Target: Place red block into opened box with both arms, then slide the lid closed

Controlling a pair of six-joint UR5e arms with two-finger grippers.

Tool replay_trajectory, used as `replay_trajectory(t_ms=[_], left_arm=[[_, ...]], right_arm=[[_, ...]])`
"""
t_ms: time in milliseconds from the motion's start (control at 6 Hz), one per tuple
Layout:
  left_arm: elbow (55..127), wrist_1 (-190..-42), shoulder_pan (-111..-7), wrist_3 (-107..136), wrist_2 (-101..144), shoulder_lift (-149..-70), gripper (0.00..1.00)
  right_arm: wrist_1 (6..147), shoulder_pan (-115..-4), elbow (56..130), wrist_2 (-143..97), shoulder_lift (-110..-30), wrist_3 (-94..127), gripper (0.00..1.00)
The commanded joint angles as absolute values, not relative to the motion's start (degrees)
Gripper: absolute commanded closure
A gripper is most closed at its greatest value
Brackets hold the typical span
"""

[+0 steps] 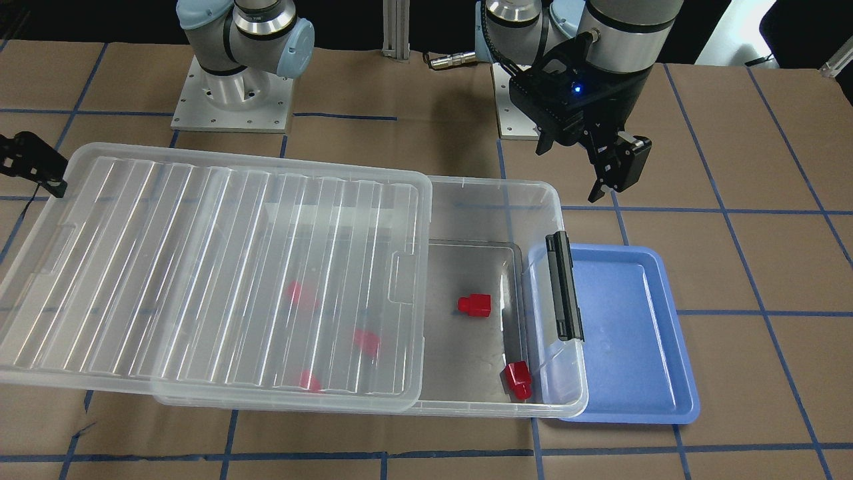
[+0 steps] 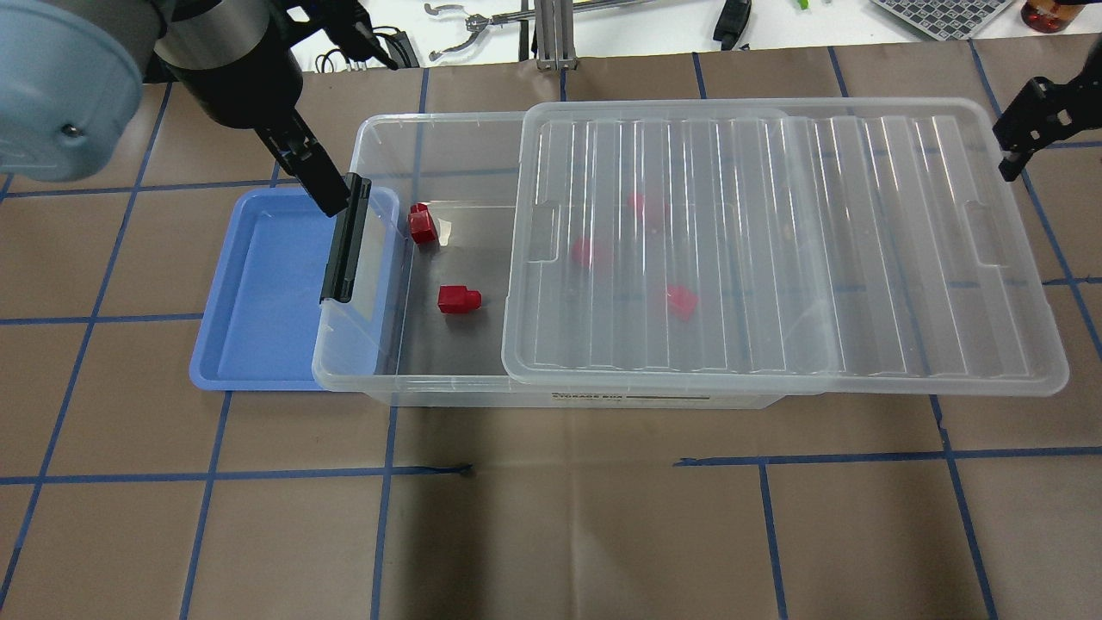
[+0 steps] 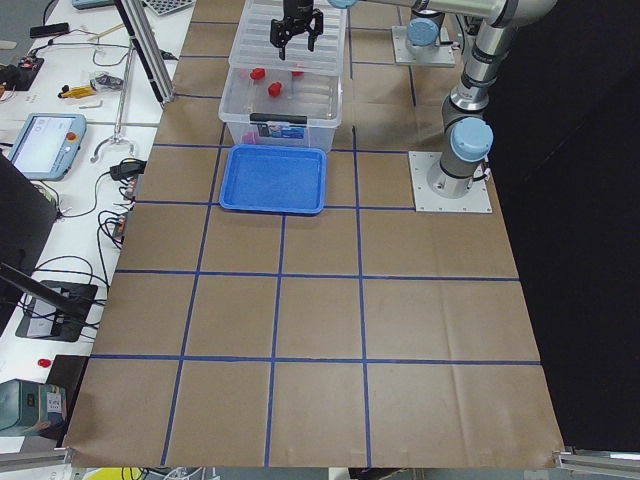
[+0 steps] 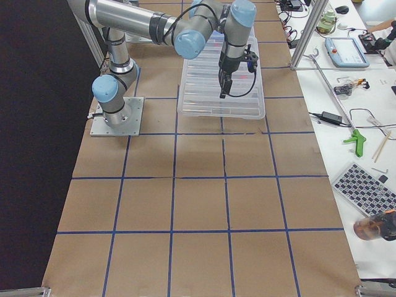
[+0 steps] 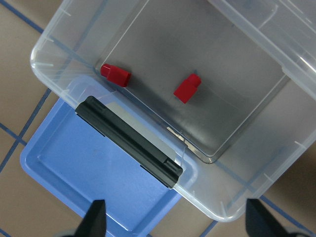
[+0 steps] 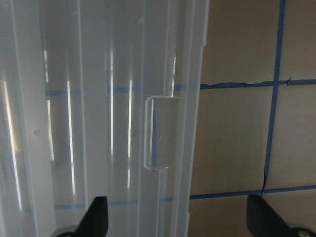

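Note:
The clear box (image 1: pixel 493 183) lies across the table with its ribbed lid (image 1: pixel 200 267) slid partway off, leaving the latch end uncovered. Two red blocks (image 1: pixel 474 305) (image 1: pixel 518 380) rest on the uncovered box floor. Three more show dimly through the lid. My left gripper (image 1: pixel 567 172) hangs open and empty above the table behind the black latch (image 1: pixel 564 287). In the left wrist view the two blocks (image 5: pixel 115 74) (image 5: pixel 187 88) lie ahead of its spread fingers. My right gripper (image 6: pixel 178 215) is open and empty just off the lid's far short end, over its recessed tab (image 6: pixel 160 133).
A blue tray (image 1: pixel 633 333) sits flat against the box's latch end, nothing in it. The brown table carries a blue tape grid. Both arm bases (image 1: pixel 233 93) stand behind the box. Tools and cables lie on a white bench (image 2: pixel 603 26) beyond the table.

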State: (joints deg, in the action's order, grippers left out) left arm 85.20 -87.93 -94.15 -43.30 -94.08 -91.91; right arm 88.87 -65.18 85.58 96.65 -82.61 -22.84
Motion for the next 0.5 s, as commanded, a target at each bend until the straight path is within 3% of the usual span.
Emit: replay_trajectory(t_ms=[0, 333], left_arm=[[85.43, -88.15, -92.65, -26.04, -94.04, -91.76, 0.02], [84.38, -91.91, -92.55, -10.99, -93.43, -90.8, 0.02]], right_arm=[[96.46, -60.14, 91.72, 96.86, -81.74, -27.5, 0.0], [101.84, -56.79, 96.4, 97.2, -81.56, -27.25, 0.0]])
